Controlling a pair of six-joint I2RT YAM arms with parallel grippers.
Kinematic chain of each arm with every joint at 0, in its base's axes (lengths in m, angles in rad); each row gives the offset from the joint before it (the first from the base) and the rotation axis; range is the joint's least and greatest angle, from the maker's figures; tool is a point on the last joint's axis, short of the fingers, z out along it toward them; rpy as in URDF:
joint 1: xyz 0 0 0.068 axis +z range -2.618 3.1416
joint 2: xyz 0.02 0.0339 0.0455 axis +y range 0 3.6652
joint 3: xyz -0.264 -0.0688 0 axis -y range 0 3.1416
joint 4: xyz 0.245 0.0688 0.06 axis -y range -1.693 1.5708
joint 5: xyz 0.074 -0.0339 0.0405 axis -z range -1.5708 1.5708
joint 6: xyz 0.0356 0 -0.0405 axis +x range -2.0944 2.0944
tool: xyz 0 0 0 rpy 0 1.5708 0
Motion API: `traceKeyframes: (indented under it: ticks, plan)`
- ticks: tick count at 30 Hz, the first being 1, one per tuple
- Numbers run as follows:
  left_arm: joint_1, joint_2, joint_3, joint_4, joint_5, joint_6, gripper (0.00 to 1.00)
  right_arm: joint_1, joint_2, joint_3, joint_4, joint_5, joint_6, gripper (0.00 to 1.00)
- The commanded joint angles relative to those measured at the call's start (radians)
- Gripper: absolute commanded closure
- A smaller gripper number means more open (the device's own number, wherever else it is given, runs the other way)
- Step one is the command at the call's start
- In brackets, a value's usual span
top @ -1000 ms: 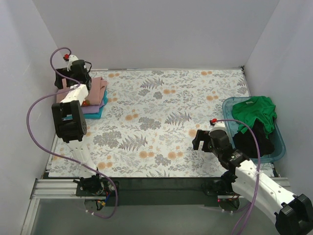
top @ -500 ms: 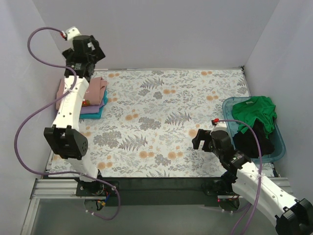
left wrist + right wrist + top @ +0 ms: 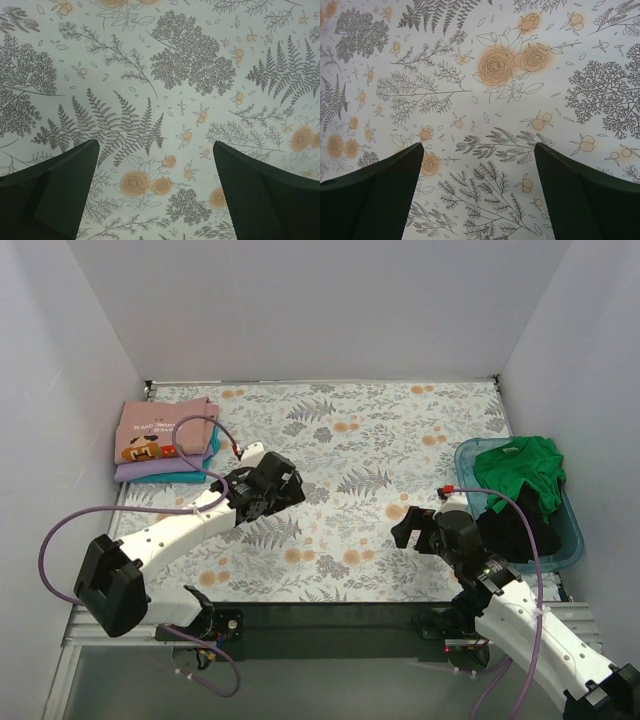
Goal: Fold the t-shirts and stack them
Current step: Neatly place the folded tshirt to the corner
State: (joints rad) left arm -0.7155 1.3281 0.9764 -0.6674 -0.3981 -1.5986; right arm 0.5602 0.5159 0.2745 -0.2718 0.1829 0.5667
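Top external view, clerk asks: t-shirts, location?

Keeper: Folded lot at ten o'clock on the surface (image 3: 350, 435). It holds the pink shirt (image 3: 155, 430) on top, the lavender shirt (image 3: 135, 471) under it and the teal shirt (image 3: 195, 478) lowest. Loose lot at three o'clock: green shirt (image 3: 520, 468) heaped over black shirt (image 3: 518, 530), both in the plastic tub (image 3: 572, 545).

Clerk: Hands?

Keeper: Left hand (image 3: 283, 487) is near centre, fingers apart, nothing between them; its wrist view shows only floral print. Right hand (image 3: 408, 528) is at five o'clock, just beside the tub, fingers likewise apart and empty.

Clerk: Hazards to log?

Keeper: Three, all judged. First, green and black lie bunched together, so a pinch on one may drag up both. Second, the tub looks light, so a snagged pull could tip or slide it. Third, the left arm's purple cable (image 3: 190, 423) loops over the folded lot, and a swing back toward ten o'clock might brush the pink shirt askew.
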Motion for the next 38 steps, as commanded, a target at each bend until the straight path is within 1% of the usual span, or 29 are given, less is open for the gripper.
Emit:
traceKeyframes:
  ticks: [1,3,4,5,7,8,11,12,17,21,28,33,38]
  plan:
    - [-0.021,-0.092,-0.005,-0.081,-0.110,-0.155,0.02,-0.005,-0.023,0.012,-0.027,0.024,0.025,0.02]
    - [-0.024,-0.134,-0.030,-0.136,-0.149,-0.170,0.02,-0.005,-0.028,0.011,-0.036,0.030,0.032,0.02]
    - [-0.024,-0.150,-0.039,-0.191,-0.166,-0.187,0.02,-0.006,-0.030,0.011,-0.041,0.030,0.036,0.02]
    - [-0.024,-0.189,-0.053,-0.214,-0.195,-0.223,0.02,-0.005,-0.031,0.009,-0.044,0.029,0.041,0.02]
    - [-0.024,-0.233,-0.100,-0.236,-0.212,-0.236,0.02,-0.005,-0.037,0.005,-0.052,0.029,0.058,0.02]
    - [-0.024,-0.284,-0.117,-0.232,-0.217,-0.236,0.02,-0.005,-0.040,0.003,-0.052,0.024,0.062,0.01]
    - [-0.024,-0.363,-0.188,-0.207,-0.212,-0.230,0.02,-0.003,-0.043,0.003,-0.053,0.010,0.064,0.02]
    - [-0.024,-0.413,-0.206,-0.199,-0.200,-0.230,0.02,-0.005,-0.042,0.008,-0.059,0.013,0.065,0.02]
    - [-0.025,-0.521,-0.261,-0.121,-0.153,-0.189,0.02,-0.005,-0.039,0.023,-0.066,0.007,0.071,0.01]
    - [-0.027,-0.537,-0.266,-0.123,-0.156,-0.193,0.02,-0.005,-0.027,0.026,-0.067,0.010,0.075,0.02]
    - [-0.027,-0.488,-0.269,-0.101,-0.127,-0.182,0.02,-0.006,-0.011,0.015,-0.070,0.020,0.087,0.02]
    - [-0.027,-0.440,-0.249,-0.109,-0.148,-0.184,0.02,-0.005,-0.016,0.014,-0.070,0.018,0.087,0.02]
    - [-0.027,-0.438,-0.249,-0.109,-0.142,-0.184,0.02,-0.005,-0.034,0.017,-0.070,0.029,0.081,0.02]
